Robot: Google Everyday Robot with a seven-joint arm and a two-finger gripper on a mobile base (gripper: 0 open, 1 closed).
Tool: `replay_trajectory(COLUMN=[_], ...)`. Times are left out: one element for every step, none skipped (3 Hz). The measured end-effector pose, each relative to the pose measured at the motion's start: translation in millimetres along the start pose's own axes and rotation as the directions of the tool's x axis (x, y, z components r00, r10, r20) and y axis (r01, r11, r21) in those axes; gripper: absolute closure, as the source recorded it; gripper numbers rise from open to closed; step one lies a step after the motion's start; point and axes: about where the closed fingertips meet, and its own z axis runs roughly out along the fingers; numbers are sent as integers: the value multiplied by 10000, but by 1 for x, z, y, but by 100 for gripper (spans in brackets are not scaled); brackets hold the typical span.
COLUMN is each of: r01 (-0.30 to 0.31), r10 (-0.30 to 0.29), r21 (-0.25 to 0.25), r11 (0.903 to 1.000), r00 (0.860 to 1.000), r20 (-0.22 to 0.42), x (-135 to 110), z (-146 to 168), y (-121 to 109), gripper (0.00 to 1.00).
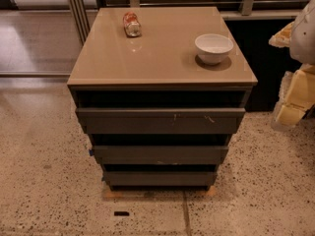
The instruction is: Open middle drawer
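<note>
The middle drawer (160, 155) is a plain dark grey handleless front, between the widest top front with pale scratch marks (160, 120) and the narrowest bottom front (160, 179). Its front lines up with the stepped stack of fronts, with a dark gap above it, and none of its interior shows. My gripper (291, 113), cream and yellow, hangs at the right edge of the camera view, to the right of the cabinet higher than the cabinet's top. It is well apart from the drawers and touches nothing.
The cabinet's tan glossy top (162, 58) carries a white bowl (213, 48) at the right and a red and white can (132, 24) lying at the back. Speckled floor (44, 181) surrounds the cabinet. A dark wall and railing stand behind.
</note>
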Motion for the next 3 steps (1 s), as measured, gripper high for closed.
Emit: replay_trajectory(r01=[31, -234, -1562], r10=[-32, 255, 1936], r21=[158, -247, -1658], r11=[9999, 9994, 9737], r00=[10000, 9959, 9509], r20=[83, 864, 2415], x=[-1, 13, 34], z=[-2, 35, 126], y=[0, 15, 49], gripper=[0, 0, 0])
